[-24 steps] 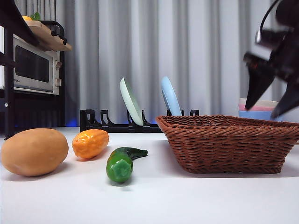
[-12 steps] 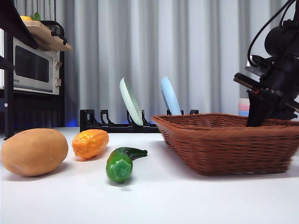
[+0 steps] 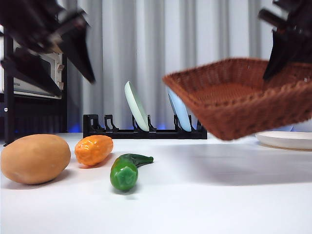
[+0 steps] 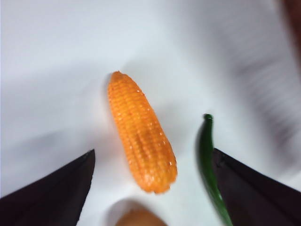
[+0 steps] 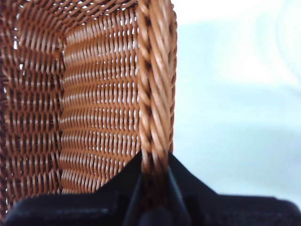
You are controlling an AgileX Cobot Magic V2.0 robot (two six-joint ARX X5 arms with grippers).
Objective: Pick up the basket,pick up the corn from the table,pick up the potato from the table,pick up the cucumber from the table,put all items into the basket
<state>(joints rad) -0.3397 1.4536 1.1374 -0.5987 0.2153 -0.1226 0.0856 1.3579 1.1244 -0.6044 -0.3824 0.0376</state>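
We see the basket clear of the tabletop, tilted so its open side faces partly toward the front camera, its right end cut off by the picture edge. The right gripper is clamped on the braided rim, one jaw inside the wall and one outside; in the front view this gripper shows only as a dark shape at the top right corner, largely out of frame. Below the basket, part of a pale plate lies on the tabletop, its right end cut off.

The left gripper hangs above the vegetables with its jaws spread wide and nothing between them but the tabletop and the corn, which it does not touch. In the front view this gripper is a blurred dark mass at the upper left, and its outline is hard to make out.

The potato lies at the far left of the tabletop; in the left wrist view only a small tan sliver of it shows at the edge. The corn lies just beside it, and we cannot tell whether they touch. The cucumber lies near the corn, its blunt end toward the front camera; in the wrist view it is partly hidden by one jaw.

Behind them, a black dish rack holds two upright plates, the second partly hidden by the basket.
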